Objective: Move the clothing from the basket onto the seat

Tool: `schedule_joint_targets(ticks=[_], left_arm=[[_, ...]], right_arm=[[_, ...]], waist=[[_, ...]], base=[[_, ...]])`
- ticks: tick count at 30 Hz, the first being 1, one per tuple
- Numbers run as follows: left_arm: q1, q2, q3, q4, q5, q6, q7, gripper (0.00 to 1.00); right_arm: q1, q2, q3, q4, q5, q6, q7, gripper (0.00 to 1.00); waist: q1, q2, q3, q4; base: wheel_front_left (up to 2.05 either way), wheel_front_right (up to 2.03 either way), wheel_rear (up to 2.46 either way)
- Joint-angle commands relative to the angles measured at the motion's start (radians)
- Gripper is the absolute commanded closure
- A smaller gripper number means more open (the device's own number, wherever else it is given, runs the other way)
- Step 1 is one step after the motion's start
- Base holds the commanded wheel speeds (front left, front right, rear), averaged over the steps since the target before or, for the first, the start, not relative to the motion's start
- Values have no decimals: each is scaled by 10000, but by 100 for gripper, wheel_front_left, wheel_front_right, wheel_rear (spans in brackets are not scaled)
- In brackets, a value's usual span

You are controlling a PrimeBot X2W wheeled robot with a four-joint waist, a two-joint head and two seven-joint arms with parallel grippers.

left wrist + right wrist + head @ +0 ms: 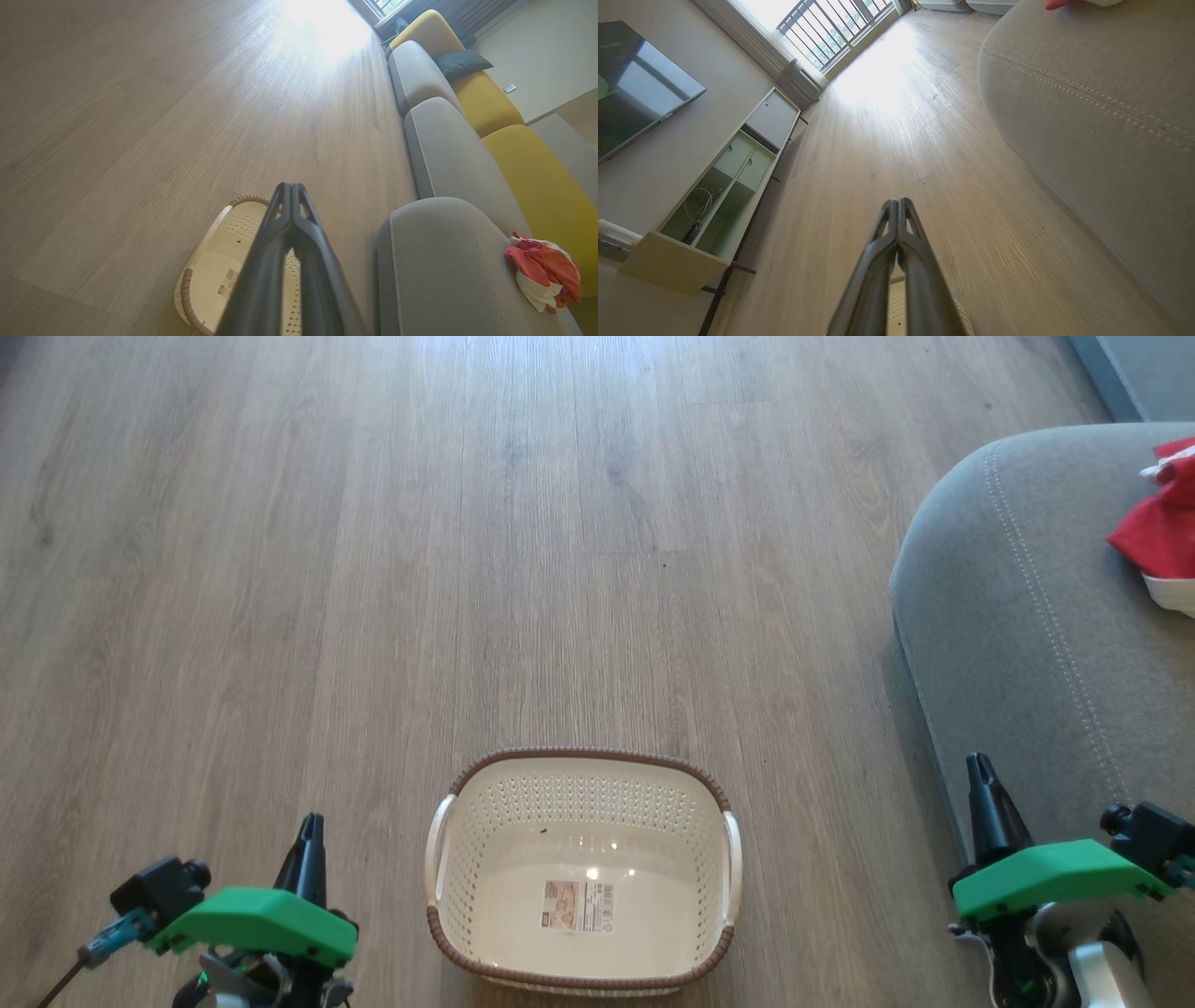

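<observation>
Lying at right edge: clothing [1160, 534] on seat [1008, 616]. Basket [583, 753], bottom centre, between left gripper [311, 823] and right gripper [978, 765], both with fingers together.

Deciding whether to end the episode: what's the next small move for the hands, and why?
Probably none: park both where they are. The cream-white perforated plastic basket holds just its label, the bright-red, white-banded clothing lies bunched on the grey upholstered seat, and the left hand and right hand are shut on nothing, either side of the basket.
</observation>
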Motion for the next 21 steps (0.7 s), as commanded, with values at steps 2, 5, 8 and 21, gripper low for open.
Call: schedule_joint_targets(ticks=[2, 5, 8, 21], left_arm=[[-436, 44, 246, -427, -377, -84, 93, 100], [-438, 44, 289, -476, -715, -121, 180, 100], [-440, 44, 332, -526, -1053, -158, 266, 100], [-449, 43, 502, -723, -2402, -306, 610, 100]], right_arm=[[-370, -13, 30, -417, 429, 0, 92, 100], [-369, -13, 19, -453, 798, 0, 180, 100], [-369, -12, 7, -489, 1167, 0, 268, 100], [-369, -9, -40, -632, 2640, 0, 619, 100]], waist=[[0, 0, -6, 3], [0, 0, -13, 6], [0, 0, -21, 10], [0, 0, -52, 25]], base=[[0, 0, 0], [0, 0, 0], [0, 0, 0], [0, 0, 0]])
